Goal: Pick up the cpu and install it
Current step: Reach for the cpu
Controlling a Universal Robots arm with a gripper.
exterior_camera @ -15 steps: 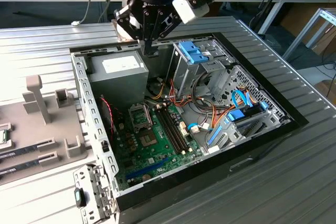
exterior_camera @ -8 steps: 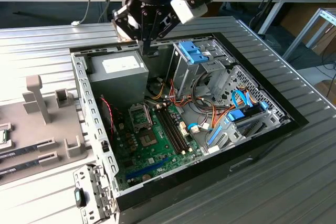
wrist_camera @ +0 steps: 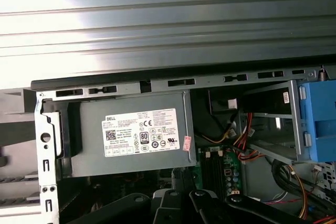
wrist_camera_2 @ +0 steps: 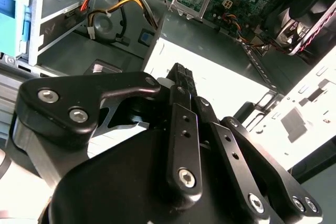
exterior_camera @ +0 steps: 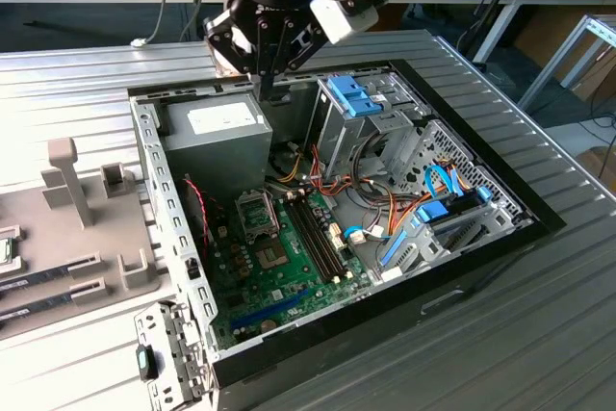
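Your black gripper (exterior_camera: 263, 91) hangs in the upper middle of the exterior view, over the far edge of the open black computer case (exterior_camera: 159, 175) and just above the grey power-supply box with the white label (exterior_camera: 217, 132). In the second wrist view the jaws stand pressed together, and nothing shows pinched between them. The cpu is hard to pick out. Your best candidate is the small flat square piece (exterior_camera: 8, 249) at the far left edge of the exterior view, seated in the grey fixture plate (exterior_camera: 106, 238) on the ribbed metal tabletop (exterior_camera: 539, 334), though that is a judgement only. If so, it lies outside the case, well apart from the jaws, down and to the exterior view's left of them. Being square, it offers no long axis to line up on. The hinged silver socket frame (exterior_camera: 258, 214) sits on the green motherboard (exterior_camera: 241, 281), below the jaws in that frame and in front of the power-supply box.
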